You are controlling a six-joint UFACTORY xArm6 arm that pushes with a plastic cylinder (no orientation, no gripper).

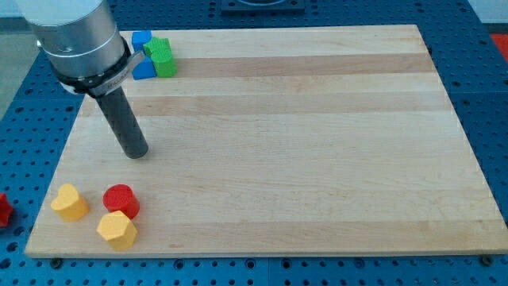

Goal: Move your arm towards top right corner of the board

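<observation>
My tip (137,152) rests on the wooden board (302,135) at the view's left, about midway down. The board's top right corner (418,29) lies far off at the view's right. A red cylinder (121,201), a yellow heart-shaped block (70,202) and a yellow hexagonal block (117,230) sit below my tip near the bottom left corner. Above my tip, at the top left, a green block (163,57) stands beside a blue block (141,38) and a blue triangular block (144,70), partly hidden by the arm.
The arm's grey body (79,40) covers the board's top left corner. A red object (3,210) lies off the board at the view's left edge. Blue perforated table (484,95) surrounds the board.
</observation>
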